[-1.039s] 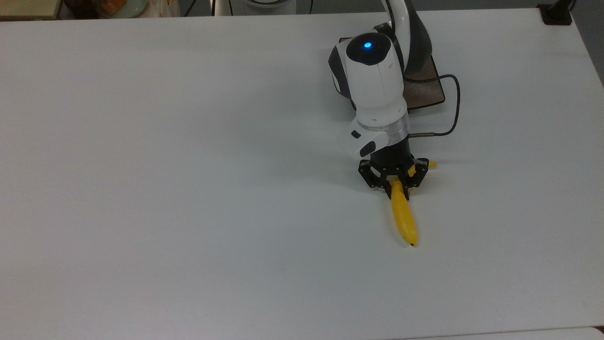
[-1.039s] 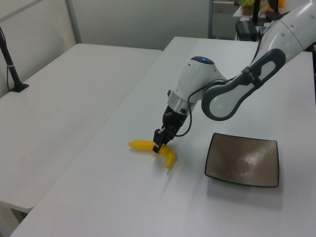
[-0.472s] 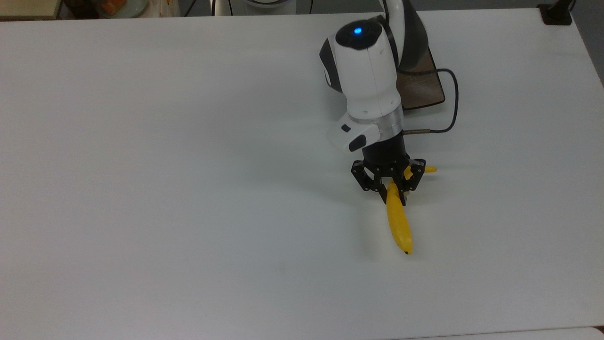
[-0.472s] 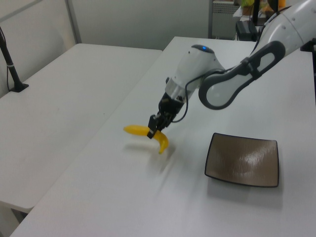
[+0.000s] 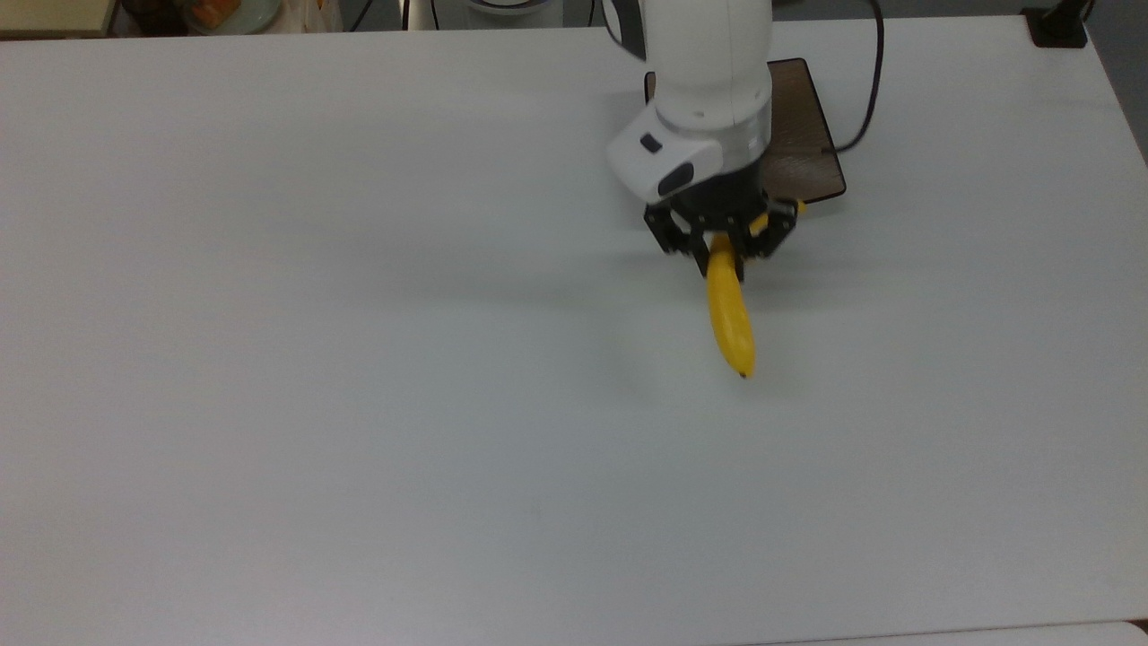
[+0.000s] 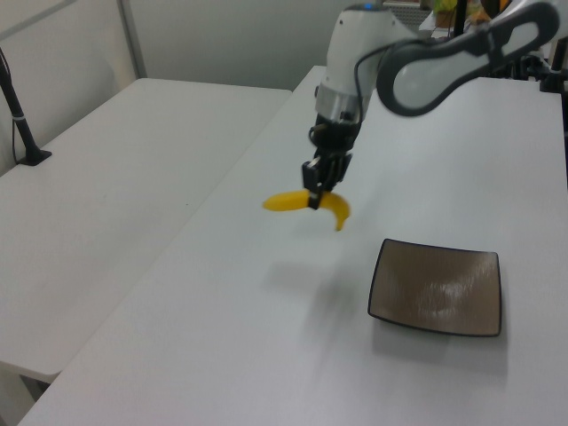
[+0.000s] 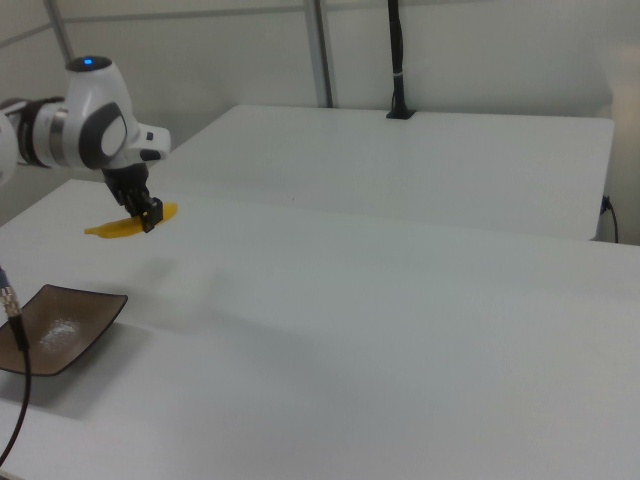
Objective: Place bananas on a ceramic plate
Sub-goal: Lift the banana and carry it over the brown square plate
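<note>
gripper (image 6: 314, 197) clamped mid-banana (image 5: 728, 314) | aloft beside plate (image 6: 437, 286) | your load: light, stiff, smooth; keep your central hold

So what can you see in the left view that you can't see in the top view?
The left view lets you see the whole ceramic plate, and you can tell the banana hangs in the air, with its shadow lying on the table below. The top view looks down the banana's length to its little dark tip, but the arm covers part of the plate. Both show the gripper shut on the yellow banana, the brown plate and the white table.
</note>
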